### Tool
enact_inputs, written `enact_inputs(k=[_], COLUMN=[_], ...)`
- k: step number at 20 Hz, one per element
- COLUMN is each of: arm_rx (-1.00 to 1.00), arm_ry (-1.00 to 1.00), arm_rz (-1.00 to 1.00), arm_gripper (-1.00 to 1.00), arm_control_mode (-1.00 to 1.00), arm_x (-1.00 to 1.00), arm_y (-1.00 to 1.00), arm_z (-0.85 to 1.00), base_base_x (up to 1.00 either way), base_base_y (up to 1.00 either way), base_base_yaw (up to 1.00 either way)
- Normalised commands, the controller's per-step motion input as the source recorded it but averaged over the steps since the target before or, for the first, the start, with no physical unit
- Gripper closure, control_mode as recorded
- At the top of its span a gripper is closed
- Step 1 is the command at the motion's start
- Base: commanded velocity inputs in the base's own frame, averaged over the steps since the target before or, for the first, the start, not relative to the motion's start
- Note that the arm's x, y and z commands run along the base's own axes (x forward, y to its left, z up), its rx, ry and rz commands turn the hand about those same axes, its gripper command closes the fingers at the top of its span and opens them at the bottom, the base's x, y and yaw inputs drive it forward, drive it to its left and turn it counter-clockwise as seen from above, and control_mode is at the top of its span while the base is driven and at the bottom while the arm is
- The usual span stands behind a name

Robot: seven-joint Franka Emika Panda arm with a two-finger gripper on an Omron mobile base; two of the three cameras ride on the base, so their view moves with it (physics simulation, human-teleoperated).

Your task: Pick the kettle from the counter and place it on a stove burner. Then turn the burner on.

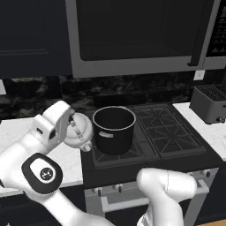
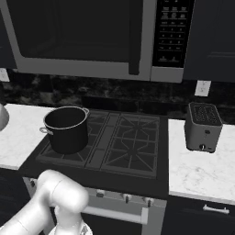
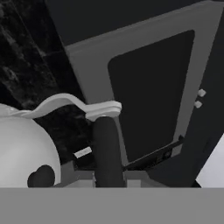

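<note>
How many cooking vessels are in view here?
2. The black pot stands on the cooktop's left grate. The kettle is just left of it, at the gripper, shut on its handle.

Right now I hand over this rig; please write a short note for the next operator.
Pincer: shut on the kettle by its white handle.
Kettle: held at the left edge of the cooktop, beside the black pot, which sits on the left grate.
Stove burner: right grate, bare.
Done: kettle gripped.
Left: set the kettle on the right burner, then turn that burner on.
</note>
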Motion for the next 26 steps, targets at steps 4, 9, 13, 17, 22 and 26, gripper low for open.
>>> enact_inputs(k=[4,9,13,17,22,26], arm_rx=[0.18,0.22,0.25,0.19,0.03,0.01], arm_ry=[-0.11,-0.01,0.00,0.00,0.00,0.00], arm_rz=[-0.06,-0.05,-0.07,-0.10,-0.07,-0.08], arm_gripper=[1.00,1.00,1.00,1.00,1.00,1.00], arm_control_mode=[-1.00,-1.00,-1.00,-1.00,-1.00,-1.00], arm_x=[-0.06,-0.05,-0.02,-0.05,-0.01,0.00], arm_y=[-1.00,-1.00,-1.00,-1.00,-1.00,-1.00], arm_z=[0.58,0.45,0.44,0.31,0.01,-0.07], base_base_x=[0.00,0.00,0.00,0.00,0.00,0.00], base_base_y=[0.00,0.00,0.00,0.00,0.00,0.00], base_base_yaw=[0.00,0.00,0.00,0.00,0.00,0.00])
